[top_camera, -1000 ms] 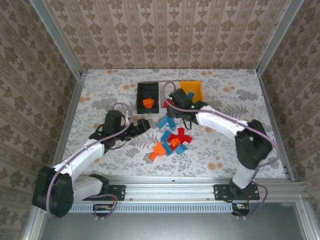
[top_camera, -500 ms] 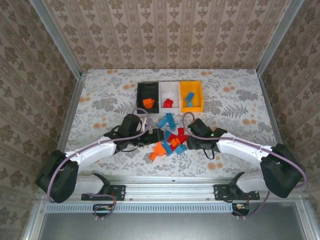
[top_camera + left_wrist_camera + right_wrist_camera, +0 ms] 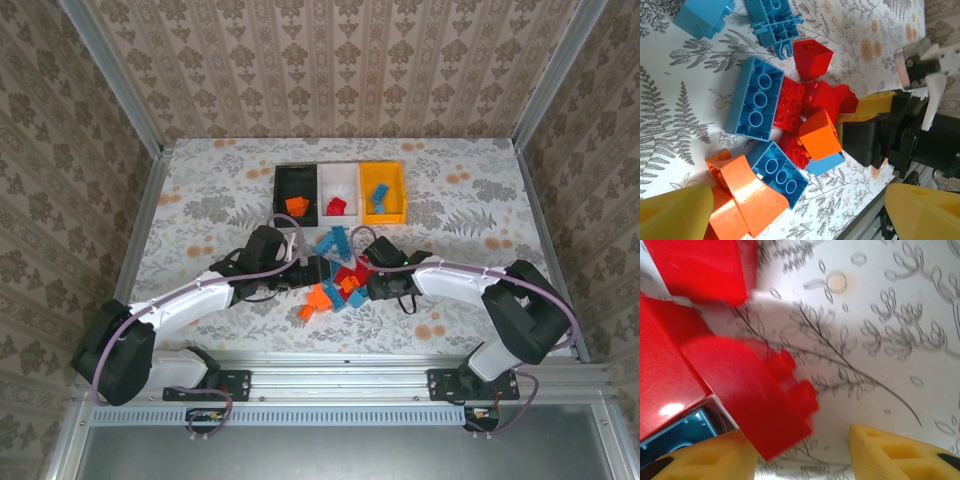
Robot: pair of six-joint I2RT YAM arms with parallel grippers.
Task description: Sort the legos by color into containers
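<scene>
The legos lie in a loose pile (image 3: 342,275) of red, orange and light blue bricks at mid-table. My left gripper (image 3: 322,270) is at the pile's left side, open wide; its yellow fingertips (image 3: 675,210) flank an orange brick (image 3: 747,195) and a blue brick (image 3: 777,170). My right gripper (image 3: 368,283) is low at the pile's right side, open, with a red brick (image 3: 750,390) lying against its left fingertip (image 3: 705,457) and a gap to the other. The black bin (image 3: 280,185) holds an orange brick, the white bin (image 3: 340,177) a red one, the yellow bin (image 3: 398,190) a blue one.
The three containers stand in a row at the back of the table. A long blue brick (image 3: 757,97) and a red brick (image 3: 812,57) lie at the pile's far side. The two grippers face each other closely across the pile. Metal frame rails border the table.
My right arm has come back from the bins down to the pile's right side. My left gripper has moved right, up to the pile.
</scene>
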